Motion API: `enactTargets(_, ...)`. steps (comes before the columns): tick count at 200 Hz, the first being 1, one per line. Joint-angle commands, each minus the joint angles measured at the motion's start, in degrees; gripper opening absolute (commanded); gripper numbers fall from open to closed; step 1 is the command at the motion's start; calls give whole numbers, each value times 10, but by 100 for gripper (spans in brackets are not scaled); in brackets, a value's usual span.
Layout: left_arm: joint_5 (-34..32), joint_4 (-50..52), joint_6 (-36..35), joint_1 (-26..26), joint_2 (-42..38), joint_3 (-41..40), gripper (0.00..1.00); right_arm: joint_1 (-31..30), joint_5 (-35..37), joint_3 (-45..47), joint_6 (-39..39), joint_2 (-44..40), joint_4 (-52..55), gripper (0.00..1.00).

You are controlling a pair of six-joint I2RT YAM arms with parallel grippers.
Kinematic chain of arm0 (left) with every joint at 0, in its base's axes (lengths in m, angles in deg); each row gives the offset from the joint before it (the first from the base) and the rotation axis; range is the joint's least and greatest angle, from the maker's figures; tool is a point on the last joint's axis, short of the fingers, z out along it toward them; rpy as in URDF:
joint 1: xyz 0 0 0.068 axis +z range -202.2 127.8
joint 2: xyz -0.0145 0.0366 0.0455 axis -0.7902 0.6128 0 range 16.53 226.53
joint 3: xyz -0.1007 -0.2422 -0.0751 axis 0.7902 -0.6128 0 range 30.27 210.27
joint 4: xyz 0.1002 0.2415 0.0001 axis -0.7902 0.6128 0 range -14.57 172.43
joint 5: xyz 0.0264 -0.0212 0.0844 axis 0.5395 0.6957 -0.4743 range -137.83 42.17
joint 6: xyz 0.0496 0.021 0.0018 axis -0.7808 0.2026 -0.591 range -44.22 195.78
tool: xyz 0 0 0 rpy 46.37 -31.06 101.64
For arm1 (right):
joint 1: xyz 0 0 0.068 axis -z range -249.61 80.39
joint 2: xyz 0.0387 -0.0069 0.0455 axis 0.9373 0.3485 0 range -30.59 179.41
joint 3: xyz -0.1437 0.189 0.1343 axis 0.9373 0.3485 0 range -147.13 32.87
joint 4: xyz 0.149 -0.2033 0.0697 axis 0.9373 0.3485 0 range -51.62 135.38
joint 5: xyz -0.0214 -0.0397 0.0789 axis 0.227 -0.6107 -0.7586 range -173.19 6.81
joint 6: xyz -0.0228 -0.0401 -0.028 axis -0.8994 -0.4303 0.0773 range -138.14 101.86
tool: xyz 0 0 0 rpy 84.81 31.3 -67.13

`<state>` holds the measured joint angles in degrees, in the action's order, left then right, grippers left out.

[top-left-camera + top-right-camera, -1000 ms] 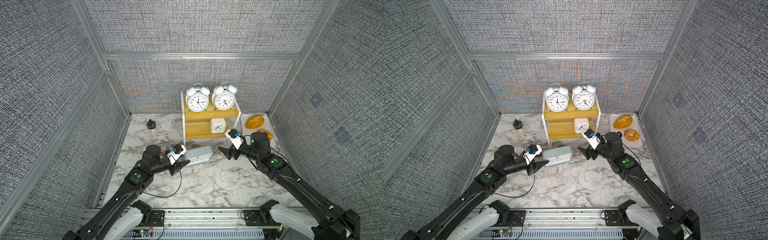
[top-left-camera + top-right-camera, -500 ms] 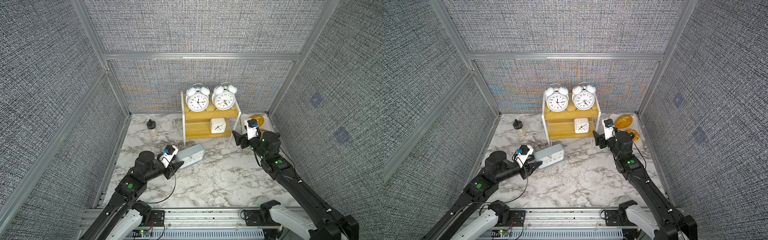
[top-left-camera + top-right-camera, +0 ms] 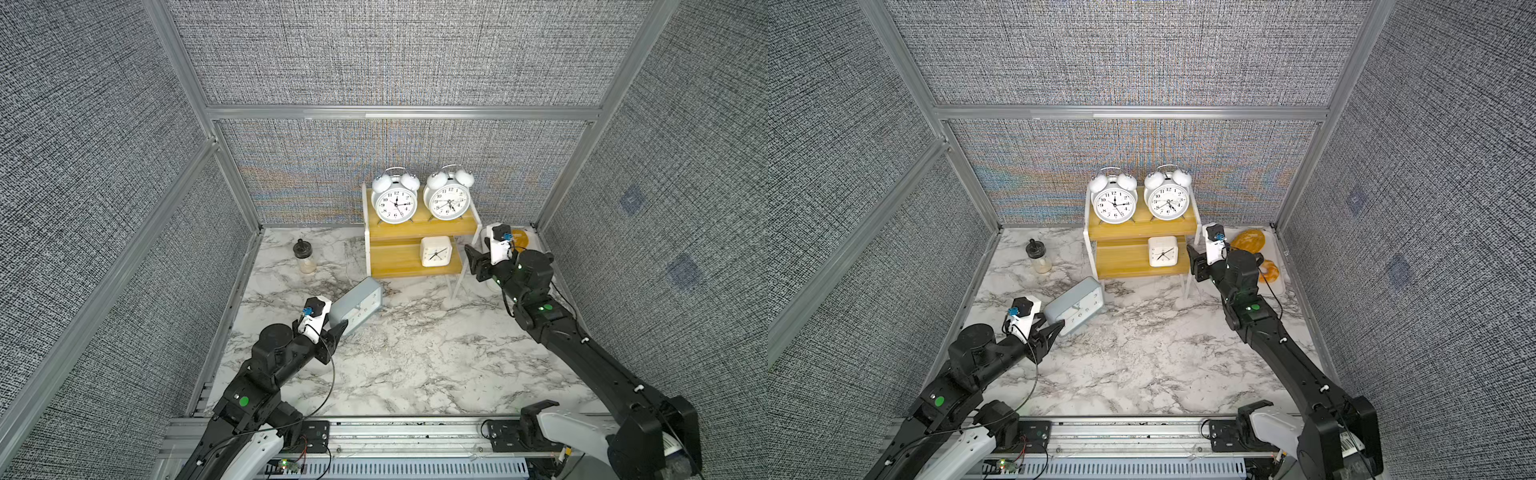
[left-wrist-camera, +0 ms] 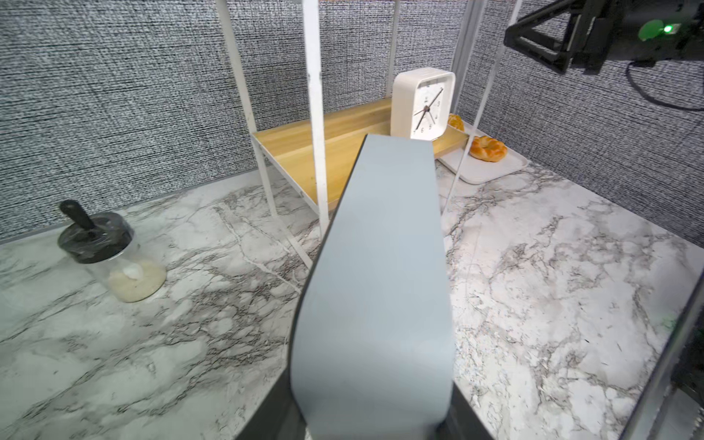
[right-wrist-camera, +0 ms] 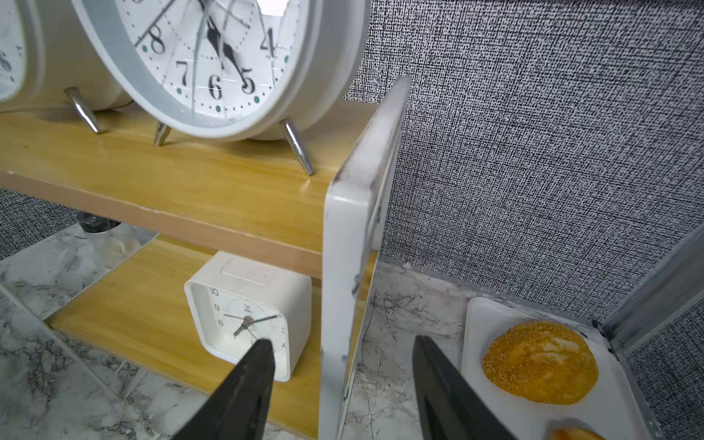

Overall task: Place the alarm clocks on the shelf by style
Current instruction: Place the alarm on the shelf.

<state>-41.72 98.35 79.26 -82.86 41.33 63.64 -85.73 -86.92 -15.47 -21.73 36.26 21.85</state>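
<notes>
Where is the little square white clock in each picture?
Top view: the little square white clock stands on the shelf's lower board, toward its right end.
Top view: the same spot.
Left wrist: on that board, just beyond the grey-blue clock.
Right wrist: on that board, below a twin-bell clock.
Shared landmark: the yellow lower board.

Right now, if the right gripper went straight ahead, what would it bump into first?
Probably the shelf's white side post: it stands right between the open jaws of the right gripper, though depth is hard to judge.
</notes>
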Motion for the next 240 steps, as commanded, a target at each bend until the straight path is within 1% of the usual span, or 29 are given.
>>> enactTargets(1,-50,-21,12,0,6,10,15,0,-1,-9,2,11,-25,55)
enactTargets(19,-79,-25,11,0,11,15,15,0,4,-7,1,14,-30,49)
enactTargets(44,-113,-40,-1,0,30,20,17,0,-5,-3,-6,15,-32,45)
enactTargets(86,-149,-80,-33,6,95,49,17,0,-28,-3,-19,28,-27,43)
enactTargets(111,-146,-100,-44,23,123,69,17,0,-24,-4,-19,37,-32,44)
enactTargets(134,-109,-118,-46,48,145,76,17,1,-26,-3,-14,43,-44,43)
enactTargets(158,-56,-141,-54,82,170,82,17,1,-28,-2,-15,49,-46,35)
enactTargets(181,13,-157,-65,124,205,93,17,1,-24,1,-18,53,-46,29)
enactTargets(207,98,-160,-83,172,245,110,17,1,-15,4,-21,48,-44,26)
enactTargets(240,182,-174,-111,221,285,119,17,4,-4,4,-28,47,-37,24)
